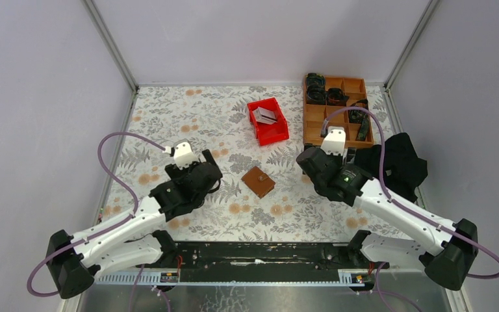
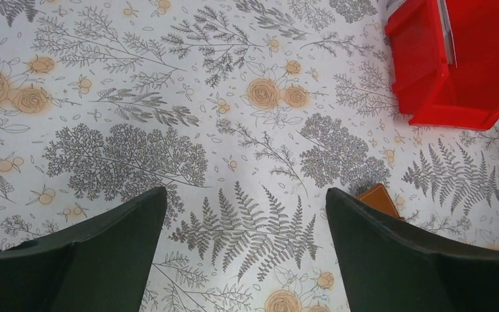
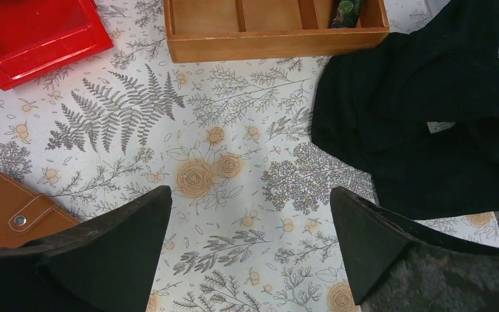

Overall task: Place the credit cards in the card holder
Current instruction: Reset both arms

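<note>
Beyond the shut wallet [image 1: 258,181], what seem to be cards [image 1: 264,116] lie in the red bin [image 1: 275,134]; both my jaws gape empty, so I'd pinch one card's raised edge.

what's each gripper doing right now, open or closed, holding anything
left gripper: open, holding nothing
right gripper: open, holding nothing

White arms [image 1: 114,227]; black joints [image 1: 185,188]; purple cables [image 1: 122,134]

Brown card holder [image 1: 258,181] – red bin [image 1: 268,121] – black cloth [image 1: 396,164] – floral-patterned table [image 1: 201,117].
</note>
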Controlling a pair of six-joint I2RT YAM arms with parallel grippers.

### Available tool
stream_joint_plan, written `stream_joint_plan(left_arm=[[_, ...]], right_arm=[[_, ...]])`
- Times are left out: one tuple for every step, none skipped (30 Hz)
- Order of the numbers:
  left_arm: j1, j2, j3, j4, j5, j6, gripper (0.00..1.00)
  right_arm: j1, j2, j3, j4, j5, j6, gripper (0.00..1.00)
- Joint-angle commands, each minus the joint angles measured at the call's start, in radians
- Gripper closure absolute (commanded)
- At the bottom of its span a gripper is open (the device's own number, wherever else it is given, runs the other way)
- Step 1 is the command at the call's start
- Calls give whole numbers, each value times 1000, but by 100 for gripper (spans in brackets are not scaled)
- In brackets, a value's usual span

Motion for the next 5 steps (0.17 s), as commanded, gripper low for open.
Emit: stream_joint_plan(left_arm=[[26, -11, -11, 83, -31, 70, 0], [32, -10, -12, 87, -27, 75, 0], [38, -9, -13, 90, -22, 79, 0], [43, -6, -13, 94, -16, 80, 0], [47, -5, -15, 96, -11, 80, 0]], right_arm=[[-4, -38, 0, 23, 59, 13, 1], [-4, -42, -6, 33, 59, 3, 1], [-4, -46, -11, 39, 58, -3, 1], [-4, -50, -14, 44, 58, -8, 1], [-4, -55, -18, 50, 57, -13, 1]])
